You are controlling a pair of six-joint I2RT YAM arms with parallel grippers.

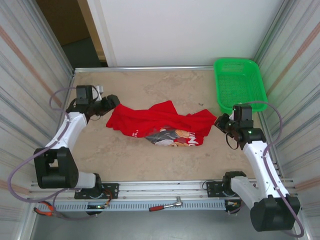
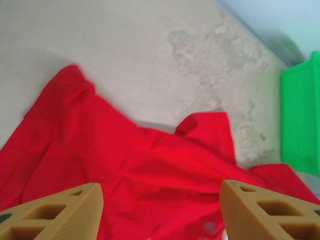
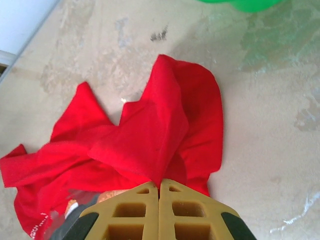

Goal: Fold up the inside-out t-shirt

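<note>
The bright red soft cloth t-shirt (image 1: 160,125) is limp and light (pinch hems, judging by its slump); right gripper (image 3: 159,182) clamps its edge, left gripper (image 2: 160,187) gapes.

Robotics lab test cell. Indicators: corrugated metal panels (image 1: 25,75) outboard of the left pincer (image 1: 112,102) and right pincer (image 1: 219,122); stained worktop (image 1: 165,160) beneath them; slotted aluminium rail (image 1: 160,186) and ratchet (image 1: 167,205) behind them, at the near edge.

Beige stained tabletop (image 1: 165,85) w/ ribbed metal side walls (image 1: 30,75), white panel (image 1: 185,30) behind.
</note>
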